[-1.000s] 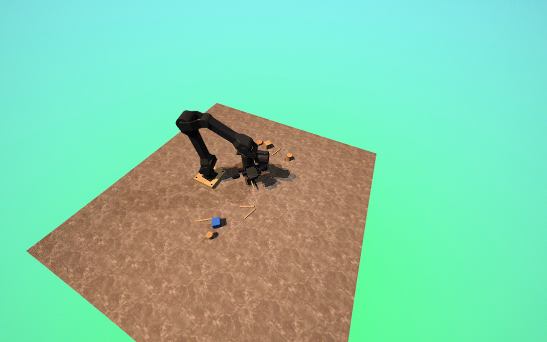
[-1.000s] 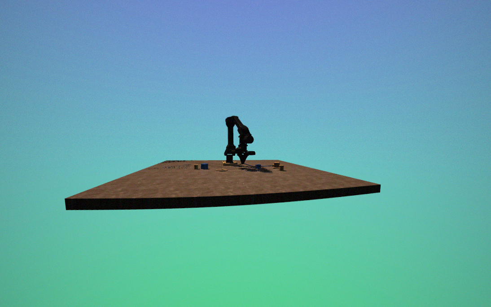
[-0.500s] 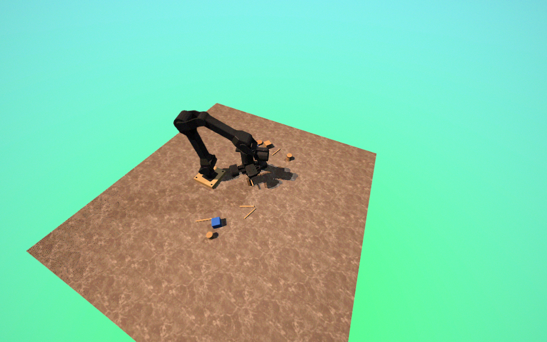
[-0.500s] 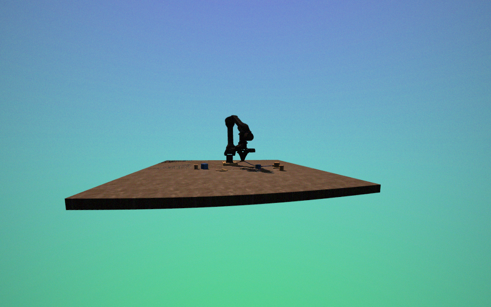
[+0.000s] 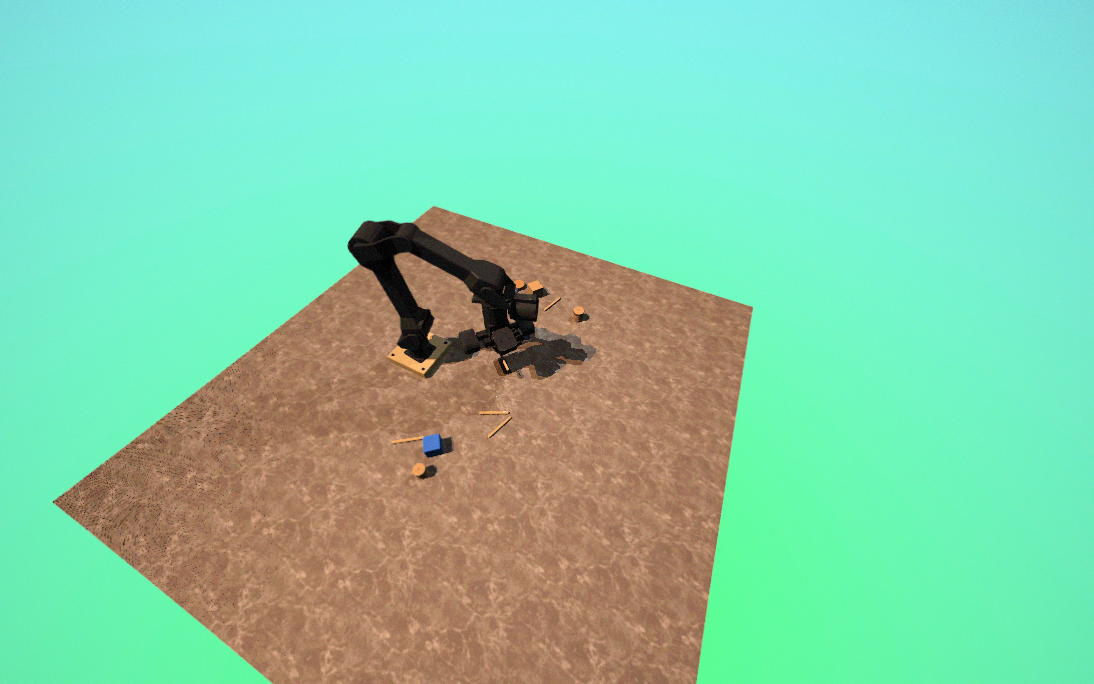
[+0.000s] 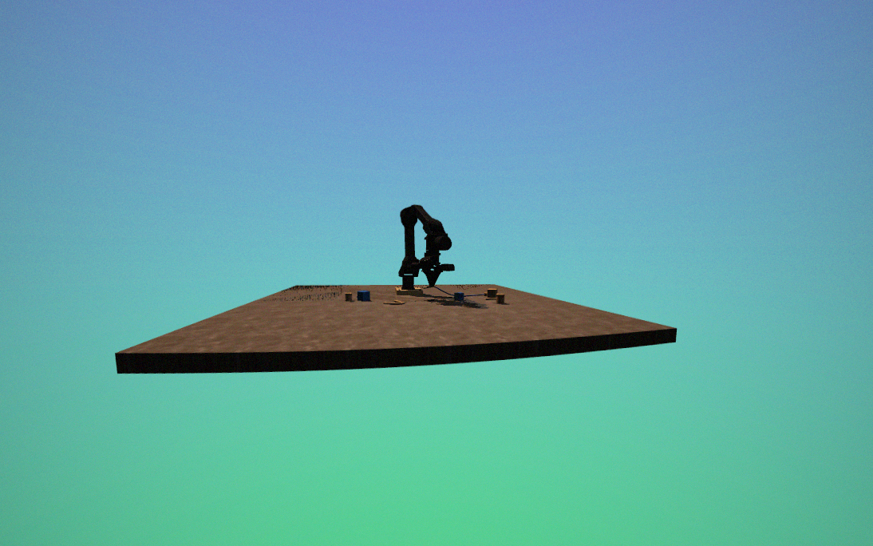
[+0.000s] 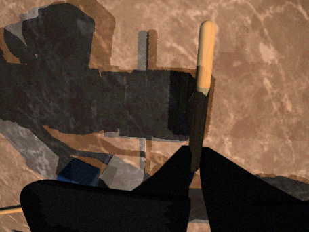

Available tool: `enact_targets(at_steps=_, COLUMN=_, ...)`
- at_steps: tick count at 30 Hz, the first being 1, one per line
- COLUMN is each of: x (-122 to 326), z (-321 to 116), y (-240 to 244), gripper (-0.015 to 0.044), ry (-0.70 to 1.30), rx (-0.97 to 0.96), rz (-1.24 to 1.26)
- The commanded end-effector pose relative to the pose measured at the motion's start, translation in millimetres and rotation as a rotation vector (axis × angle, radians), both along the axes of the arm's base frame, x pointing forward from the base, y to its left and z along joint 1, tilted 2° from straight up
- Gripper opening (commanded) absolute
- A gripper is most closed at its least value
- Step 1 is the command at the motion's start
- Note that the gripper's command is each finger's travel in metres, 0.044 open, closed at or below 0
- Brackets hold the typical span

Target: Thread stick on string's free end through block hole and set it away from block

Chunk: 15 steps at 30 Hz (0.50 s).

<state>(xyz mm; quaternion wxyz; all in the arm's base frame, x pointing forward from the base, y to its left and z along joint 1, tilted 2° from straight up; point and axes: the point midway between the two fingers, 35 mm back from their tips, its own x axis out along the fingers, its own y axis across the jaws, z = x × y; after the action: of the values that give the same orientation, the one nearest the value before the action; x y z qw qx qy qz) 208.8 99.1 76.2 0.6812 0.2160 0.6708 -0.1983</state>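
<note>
You have the gripper (image 5: 505,346) (image 6: 432,283) (image 7: 194,153) closed on the stick (image 5: 505,366) (image 7: 205,54), raised above the table (image 5: 605,483) (image 6: 386,359) (image 7: 254,34), well inside its edges. Pick-up looks done. What seems to be the wooden block (image 5: 535,286) sits toward the top view's upper edge, between its two upper corners; you can't make out its hole. Threading, pulling through, setting down and release appear left.
</note>
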Motion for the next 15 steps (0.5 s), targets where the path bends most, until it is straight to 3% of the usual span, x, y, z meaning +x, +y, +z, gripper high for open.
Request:
enact_targets(at_steps=1, x=2, z=3, y=5, gripper=0.0000, ry=0.000, rx=0.002, rz=0.097)
enact_targets(at_steps=15, x=3, z=6, y=21, gripper=0.0000, ry=0.017, rx=-0.001, rz=0.455)
